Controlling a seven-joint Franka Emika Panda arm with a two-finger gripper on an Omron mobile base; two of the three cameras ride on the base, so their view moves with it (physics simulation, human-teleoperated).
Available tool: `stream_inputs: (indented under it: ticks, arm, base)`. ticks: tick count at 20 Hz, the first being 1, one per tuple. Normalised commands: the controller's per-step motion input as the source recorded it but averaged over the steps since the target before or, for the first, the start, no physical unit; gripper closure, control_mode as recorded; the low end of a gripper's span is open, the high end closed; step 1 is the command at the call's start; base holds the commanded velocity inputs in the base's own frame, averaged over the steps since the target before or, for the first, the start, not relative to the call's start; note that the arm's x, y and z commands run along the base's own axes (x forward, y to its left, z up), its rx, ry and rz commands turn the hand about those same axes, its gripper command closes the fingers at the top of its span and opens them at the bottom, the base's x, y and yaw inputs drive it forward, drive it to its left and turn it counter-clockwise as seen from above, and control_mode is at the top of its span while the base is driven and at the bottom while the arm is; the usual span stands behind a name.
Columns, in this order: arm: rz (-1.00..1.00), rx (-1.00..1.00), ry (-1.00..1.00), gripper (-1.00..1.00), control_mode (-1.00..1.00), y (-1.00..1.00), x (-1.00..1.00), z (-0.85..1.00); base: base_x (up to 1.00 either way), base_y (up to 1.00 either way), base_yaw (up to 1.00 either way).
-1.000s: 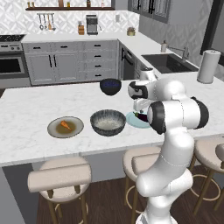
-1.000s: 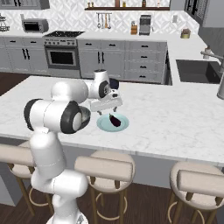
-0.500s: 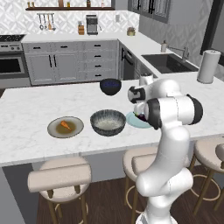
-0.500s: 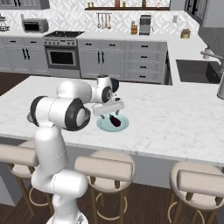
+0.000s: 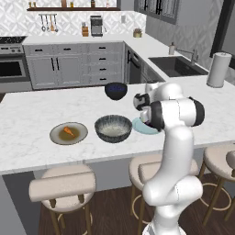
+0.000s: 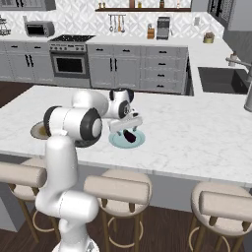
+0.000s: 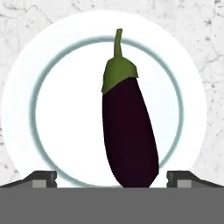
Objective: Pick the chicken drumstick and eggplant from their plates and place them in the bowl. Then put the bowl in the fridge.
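- Hovering over the pale teal-blue round plate (image 7: 26, 131), the claw (image 7: 111, 178) stands wide open and holds nothing — its two dark tips flank the fat end of the glossy dark-purple eggplant (image 7: 129, 135).
- From the right base camera, the eggplant (image 6: 129, 136) lies flat on the plate (image 6: 116, 141), on the white marbled surface (image 6: 197, 133), with the claw (image 6: 126, 124) just above it.
- The small orange-brown chicken drumstick (image 5: 68, 131) rests on the olive-brown plate (image 5: 58, 137); the wide grey-blue streaked bowl (image 5: 113, 127) sits between the two plates.
- Judged by its looks, the eggplant is light, firm and smooth-skinned, so likely slippery — and its rounded sides could squirt from the pinch.
- Best hold seems across the thick middle of the body, not the thin green stem.
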Motion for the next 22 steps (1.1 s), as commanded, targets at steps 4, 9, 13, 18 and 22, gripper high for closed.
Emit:
stream_inputs:
  ticks: [4,9,13,18,22]
  arm:
    - [0.01,0.0,0.0,-1.0,-1.0,-0.04,0.29,-0.25]
    - [0.01,0.0,0.03,-1.0,-1.0,-0.11,0.24,-0.3]
    - [0.0,0.0,0.04,-1.0,-1.0,-0.02,0.0,-0.31]
    - [0.0,0.0,0.04,-1.0,-1.0,0.0,0.0,-0.35]
    - [0.0,0.0,0.04,1.0,-1.0,0.0,0.0,-0.25]
  base:
    - [0.0,0.0,0.0]
    - [0.0,0.0,0.0]
    - [0.0,0.0,0.0]
    - [0.0,0.0,0.0]
    - [0.0,0.0,0.0]
